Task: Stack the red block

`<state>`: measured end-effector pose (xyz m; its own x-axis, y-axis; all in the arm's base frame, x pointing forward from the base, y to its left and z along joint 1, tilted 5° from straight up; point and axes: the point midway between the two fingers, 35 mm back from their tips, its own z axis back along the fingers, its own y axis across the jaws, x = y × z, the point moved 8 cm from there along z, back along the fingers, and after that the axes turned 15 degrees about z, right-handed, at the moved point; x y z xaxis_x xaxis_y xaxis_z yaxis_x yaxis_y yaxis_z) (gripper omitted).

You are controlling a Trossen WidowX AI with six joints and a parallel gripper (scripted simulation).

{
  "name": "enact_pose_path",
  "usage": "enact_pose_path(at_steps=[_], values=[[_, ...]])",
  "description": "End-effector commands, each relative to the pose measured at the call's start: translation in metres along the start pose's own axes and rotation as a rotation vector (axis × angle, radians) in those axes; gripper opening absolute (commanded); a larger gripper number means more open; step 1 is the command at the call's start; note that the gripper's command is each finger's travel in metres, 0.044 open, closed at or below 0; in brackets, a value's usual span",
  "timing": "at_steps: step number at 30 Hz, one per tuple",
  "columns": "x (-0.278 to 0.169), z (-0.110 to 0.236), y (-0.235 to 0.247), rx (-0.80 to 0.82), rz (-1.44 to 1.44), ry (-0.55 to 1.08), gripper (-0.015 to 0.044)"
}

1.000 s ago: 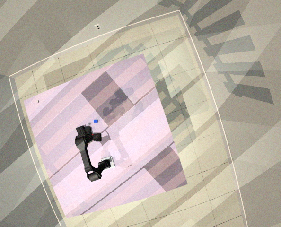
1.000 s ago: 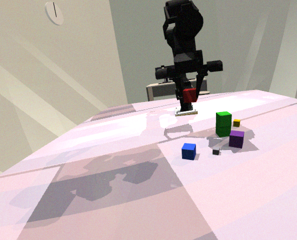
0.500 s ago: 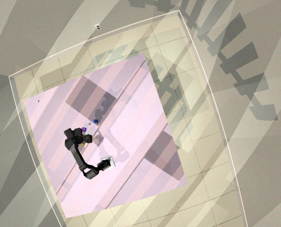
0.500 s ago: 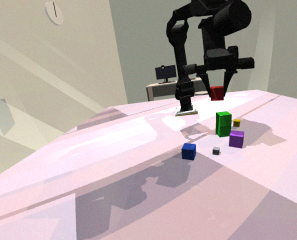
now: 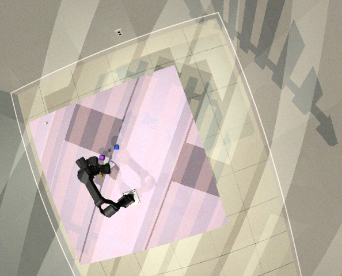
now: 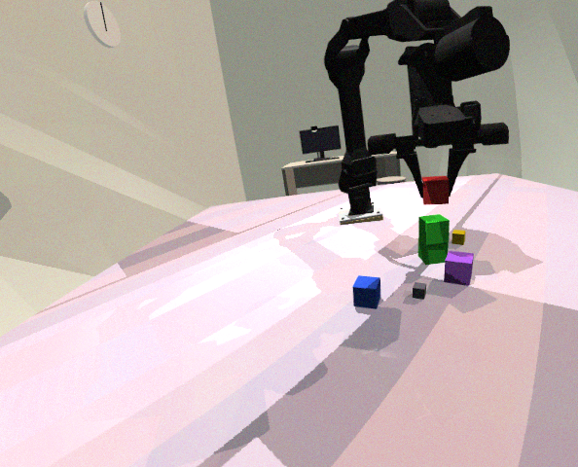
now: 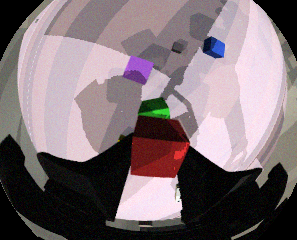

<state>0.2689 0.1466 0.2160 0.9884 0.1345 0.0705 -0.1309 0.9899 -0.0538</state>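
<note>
1. I see the pink table top (image 6: pixel 128 326) filling most of the exterior view, crossed by darker bands and shadows; the arm's base plate (image 6: pixel 360 217) is bolted on its far part.
2. My arm (image 6: pixel 352 100) rises from that plate, bends over at the top and points its wrist straight down.
3. The gripper (image 6: pixel 435 175) hangs above the blocks, fingers pointing at the table, clamped on the red block (image 6: pixel 435 190); one finger sits against each side face and the fingertips reach down nearly to the block's bottom edge.
4. The green tower (image 6: pixel 433 238) stands upright on the table, directly below the red block in the exterior view, with a clear gap of air between the two.
5. In the wrist view the red block (image 7: pixel 159 150) covers most of the green tower (image 7: pixel 154 110); only a strip of green shows past its far edge.
6. A purple cube (image 6: pixel 458 267) sits just beside the tower's foot; whether they touch I cannot tell.
7. A blue cube (image 6: pixel 366 291) lies apart, nearer the camera.
8. A small yellow cube (image 6: pixel 458 236) rests behind the tower.
9. A small dark cube (image 6: pixel 418 290) sits between the blue and purple cubes.
</note>
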Motion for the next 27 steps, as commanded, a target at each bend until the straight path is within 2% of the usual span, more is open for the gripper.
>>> enact_pose_path(at_steps=[1,6,27], values=[[0.000,-0.010,0.000,-0.005,-0.005,0.003,0.0000],[-0.001,-0.027,-0.001,-0.005,-0.005,0.003,0.0000],[-0.001,-0.028,-0.001,-0.005,-0.005,0.003,0.0000]])
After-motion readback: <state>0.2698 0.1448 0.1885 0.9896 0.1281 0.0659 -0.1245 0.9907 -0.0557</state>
